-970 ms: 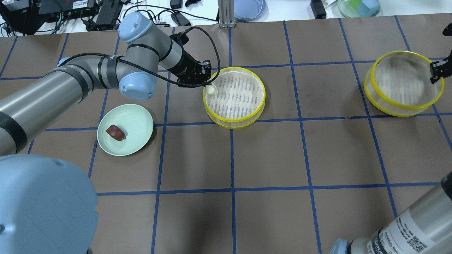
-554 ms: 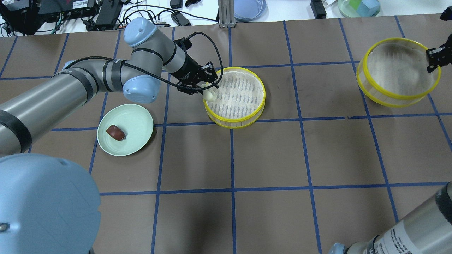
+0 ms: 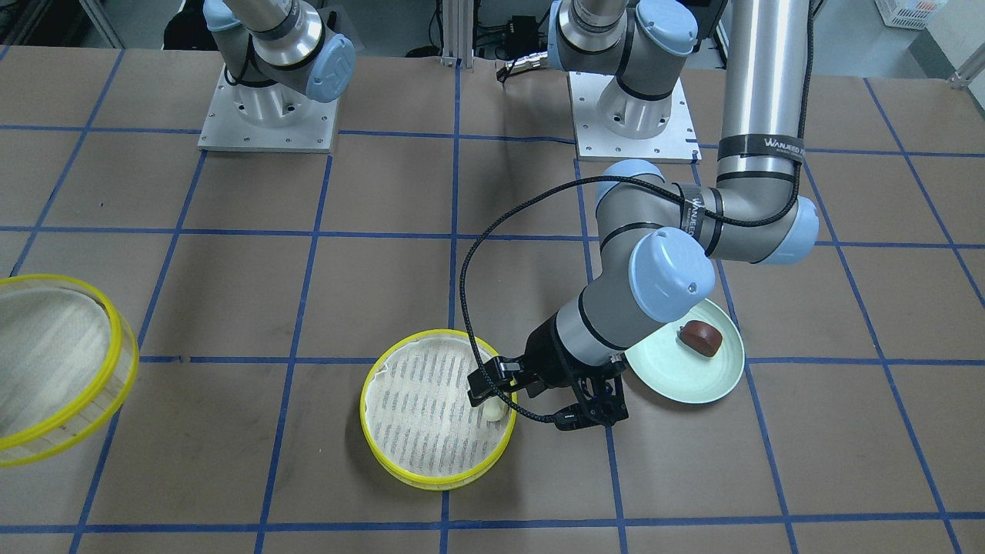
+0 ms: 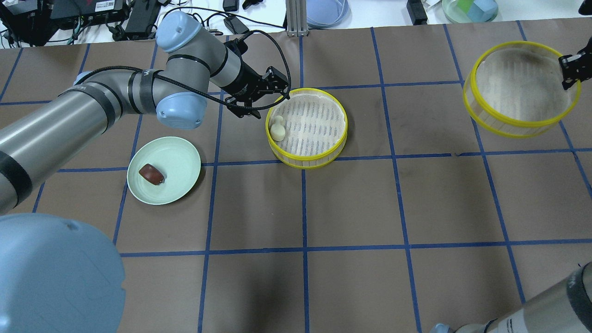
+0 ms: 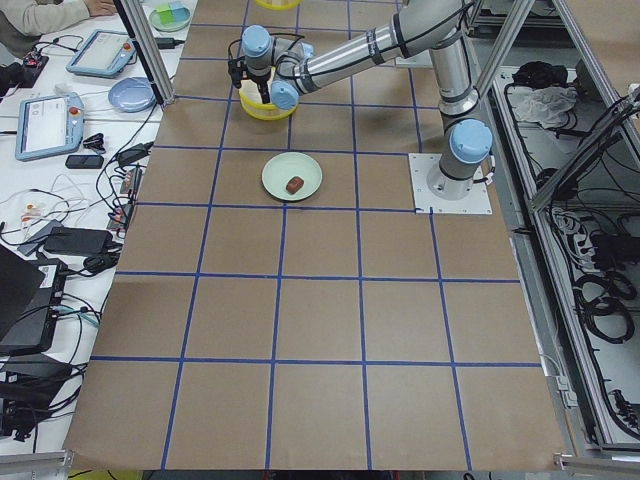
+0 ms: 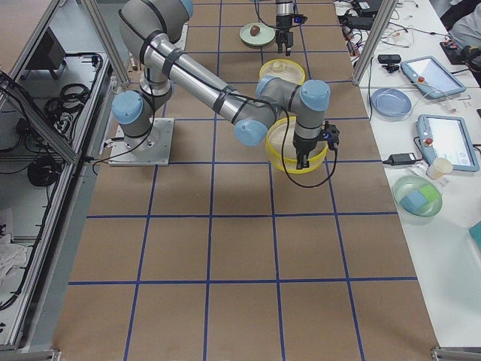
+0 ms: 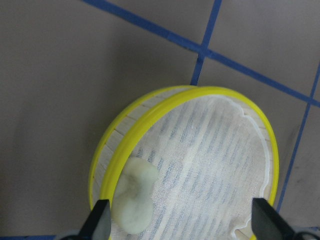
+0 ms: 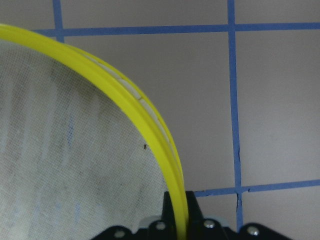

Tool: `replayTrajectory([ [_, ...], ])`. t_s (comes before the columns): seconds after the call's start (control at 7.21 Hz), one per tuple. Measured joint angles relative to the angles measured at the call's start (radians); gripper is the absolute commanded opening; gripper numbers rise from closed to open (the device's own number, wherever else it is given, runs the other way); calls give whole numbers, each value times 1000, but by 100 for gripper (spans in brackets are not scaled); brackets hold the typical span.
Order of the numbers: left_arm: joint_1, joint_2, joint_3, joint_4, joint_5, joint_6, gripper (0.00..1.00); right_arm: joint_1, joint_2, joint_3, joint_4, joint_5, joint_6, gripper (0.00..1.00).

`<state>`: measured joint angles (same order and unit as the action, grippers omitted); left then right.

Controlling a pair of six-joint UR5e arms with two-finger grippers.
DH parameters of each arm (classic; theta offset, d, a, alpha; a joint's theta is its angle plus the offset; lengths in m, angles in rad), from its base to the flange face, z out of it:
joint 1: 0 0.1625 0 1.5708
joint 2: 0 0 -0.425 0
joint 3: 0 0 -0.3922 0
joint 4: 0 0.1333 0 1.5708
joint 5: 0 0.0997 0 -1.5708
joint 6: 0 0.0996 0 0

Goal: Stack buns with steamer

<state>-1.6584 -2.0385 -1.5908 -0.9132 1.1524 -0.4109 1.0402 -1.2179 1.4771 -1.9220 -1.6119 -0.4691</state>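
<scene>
The cream-white bun (image 4: 278, 131) lies inside the steamer tier (image 4: 305, 162) on the table, against its left wall; it also shows in the left wrist view (image 7: 134, 195). My left gripper (image 4: 267, 95) is open and empty, just outside that tier's left rim. The dark reddish-brown bun (image 4: 151, 173) sits on the pale green plate (image 4: 178, 157). My right gripper (image 4: 570, 71) is shut on the rim of the second steamer tier (image 4: 508, 125) and holds it tilted above the table at the far right. The right wrist view shows the jaws pinching the yellow rim (image 8: 125, 100).
Beyond the table's far edge lie a blue bowl (image 4: 327, 11), a container with coloured blocks (image 4: 469, 9), and cables and devices (image 4: 115, 18). The two arm bases (image 3: 268, 115) stand on the robot's side.
My left gripper has opened and dropped the cream bun into the tier. My right gripper has lifted the second tier higher and farther from the robot.
</scene>
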Motion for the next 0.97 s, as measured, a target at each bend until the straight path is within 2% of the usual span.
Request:
replayTrajectory([
  [0.42,50,104,124,-277,270,261,100,150,-79,5,87,-1,202,0],
  [0.69,157,199,141,-426,382,431,100,305,-106,12,97,-2,358,0],
  [0.97,284,243,123,-504,445,547,100,501,-103,51,96,-1,630,0],
])
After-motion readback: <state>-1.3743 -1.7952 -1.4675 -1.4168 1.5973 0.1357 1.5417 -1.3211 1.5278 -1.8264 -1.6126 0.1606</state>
